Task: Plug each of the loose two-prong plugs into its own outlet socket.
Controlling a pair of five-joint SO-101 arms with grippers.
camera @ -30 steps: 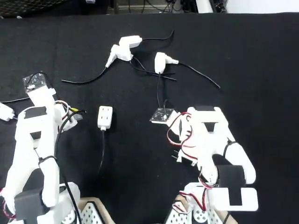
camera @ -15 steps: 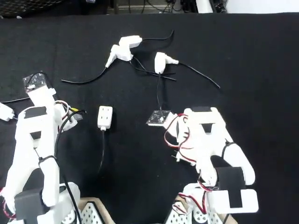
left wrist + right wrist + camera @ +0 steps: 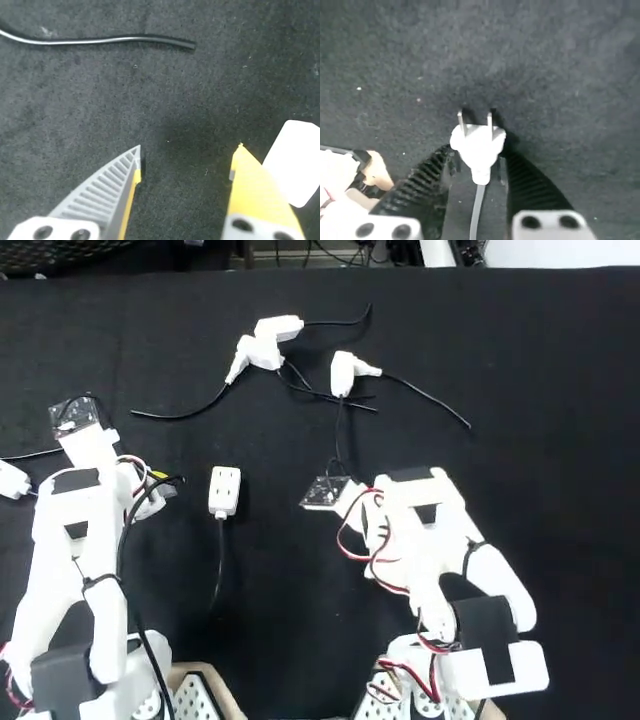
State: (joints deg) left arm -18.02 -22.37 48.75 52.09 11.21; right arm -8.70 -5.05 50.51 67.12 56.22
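My right gripper (image 3: 478,150) is closing on a white two-prong plug (image 3: 477,140), whose prongs point out over the black cloth. From above, this gripper (image 3: 325,492) sits right of a white outlet socket (image 3: 224,490) that lies flat with its cord trailing toward the front edge. A gap of cloth separates them. My left gripper (image 3: 189,150) is open with bare cloth between its fingers; it stands at the far left (image 3: 75,415). A black cable end (image 3: 150,40) lies beyond it.
Two more white plug-and-socket pieces (image 3: 265,345) (image 3: 343,370) with black cords lie at the back middle. A white block (image 3: 10,480) sits at the left edge, and a white piece (image 3: 295,162) lies beside my left gripper. The far right of the cloth is bare.
My right arm has moved left, closer to the white outlet socket. The left arm has stayed still.
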